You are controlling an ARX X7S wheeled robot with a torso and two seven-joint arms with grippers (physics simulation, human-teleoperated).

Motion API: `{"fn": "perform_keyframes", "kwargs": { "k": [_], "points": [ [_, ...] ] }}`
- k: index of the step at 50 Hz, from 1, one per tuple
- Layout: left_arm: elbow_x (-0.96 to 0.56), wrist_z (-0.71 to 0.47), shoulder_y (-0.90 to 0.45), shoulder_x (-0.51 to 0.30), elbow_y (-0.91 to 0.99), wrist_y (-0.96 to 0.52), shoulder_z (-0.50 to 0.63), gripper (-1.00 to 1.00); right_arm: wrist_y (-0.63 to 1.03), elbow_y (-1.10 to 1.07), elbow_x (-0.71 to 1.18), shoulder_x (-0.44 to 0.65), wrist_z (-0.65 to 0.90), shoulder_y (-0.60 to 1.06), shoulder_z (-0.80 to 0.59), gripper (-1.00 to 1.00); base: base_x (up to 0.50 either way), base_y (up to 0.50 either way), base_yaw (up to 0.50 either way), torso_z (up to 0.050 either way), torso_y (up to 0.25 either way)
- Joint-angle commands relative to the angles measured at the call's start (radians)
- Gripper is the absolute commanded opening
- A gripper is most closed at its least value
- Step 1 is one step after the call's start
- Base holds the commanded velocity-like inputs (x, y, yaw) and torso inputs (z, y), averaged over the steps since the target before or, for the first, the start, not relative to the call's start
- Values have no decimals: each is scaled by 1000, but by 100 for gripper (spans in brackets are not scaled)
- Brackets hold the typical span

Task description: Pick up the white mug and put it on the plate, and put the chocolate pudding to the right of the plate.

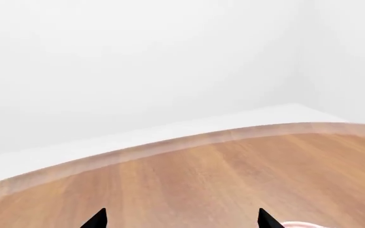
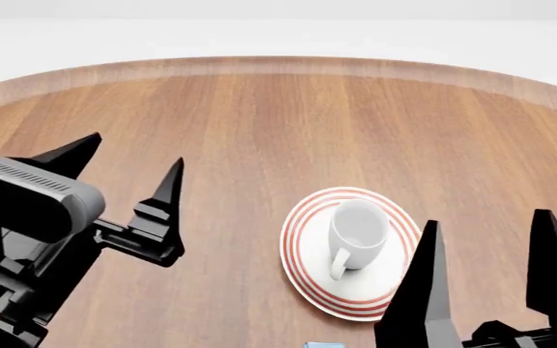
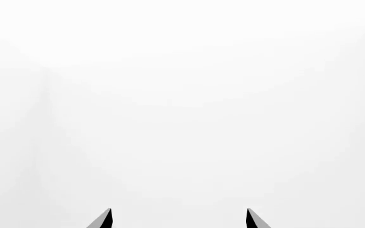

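Note:
In the head view the white mug (image 2: 357, 232) stands upright on the red-ringed plate (image 2: 307, 272), handle toward the near side. A sliver of light blue at the frame's bottom edge, the chocolate pudding (image 2: 323, 344), lies just near of the plate; most of it is out of view. My left gripper (image 2: 135, 161) is open and empty, left of the plate above the table. My right gripper (image 2: 487, 228) is open and empty, raised at the plate's right. The left wrist view shows its open gripper (image 1: 181, 219) over bare wood; the right wrist view shows its open gripper (image 3: 178, 217) against white wall.
The round wooden table (image 2: 259, 116) has a raised rim, with white floor and walls beyond. The table's far edge also shows in the left wrist view (image 1: 169, 145). A bit of the plate's rim (image 1: 300, 224) peeks in at that view's bottom.

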Motion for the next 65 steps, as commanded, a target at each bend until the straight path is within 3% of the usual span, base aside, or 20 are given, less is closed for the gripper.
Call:
{"fn": "perform_keyframes", "kwargs": {
  "k": [1,24,27,30,52,58,64,65],
  "points": [
    [47,11,15,18,14,15,-30,100,177,-120,-70,-43,-7,-17,-62,100,0,0,0,0,0],
    [60,14,13,34,12,7,-10,100,641,-282,-153,-158,26,-7,-251,100,0,0,0,0,0],
    [59,12,11,37,11,3,-7,100,659,-282,-205,-219,-38,-34,-245,100,0,0,0,0,0],
    [54,6,0,44,14,-6,1,100,673,-282,-308,-381,-216,-98,-193,100,0,0,0,0,0],
    [48,12,-18,63,5,-19,21,100,1109,-282,-487,-384,63,-45,-375,100,0,0,0,0,0],
    [44,12,-16,64,2,-17,22,100,1207,-282,-494,-384,74,-55,-409,100,0,0,0,0,0],
    [40,12,-17,67,0,-18,25,100,1353,-282,-381,-384,94,-40,-411,100,0,0,0,0,0],
    [40,12,-17,67,-1,-18,25,100,1374,-282,-231,-234,244,110,-430,100,0,0,0,0,0]
  ]
}}
